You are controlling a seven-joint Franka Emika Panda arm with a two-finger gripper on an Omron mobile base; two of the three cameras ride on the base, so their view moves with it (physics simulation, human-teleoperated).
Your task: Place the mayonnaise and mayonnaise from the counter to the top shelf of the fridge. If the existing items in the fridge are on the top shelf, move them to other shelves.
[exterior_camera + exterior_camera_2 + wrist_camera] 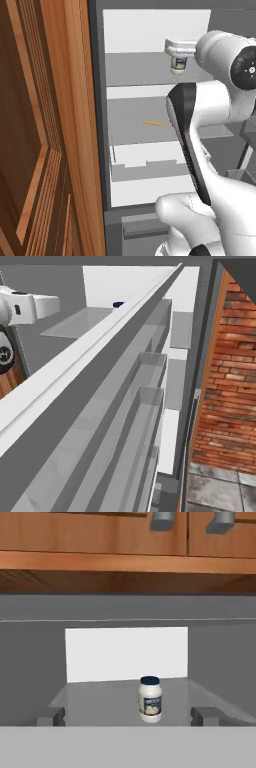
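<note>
Low and centre in the hand view, a mayonnaise jar (150,699) stands upright on the fridge's top shelf (100,699). Gripper (128,717) spread wide, empty. Jar looks light, rigid, slick; grasp its body below the lid.

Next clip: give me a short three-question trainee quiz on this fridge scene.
1. True or false: the mayonnaise jar stands upright on the top shelf.
2. The gripper is: A) shut on the jar, B) open and apart from it.
3. What lies on the shelf below in the left base view?

Key: 1 true. 2 B. 3 a thin orange-yellow sliver.
</note>
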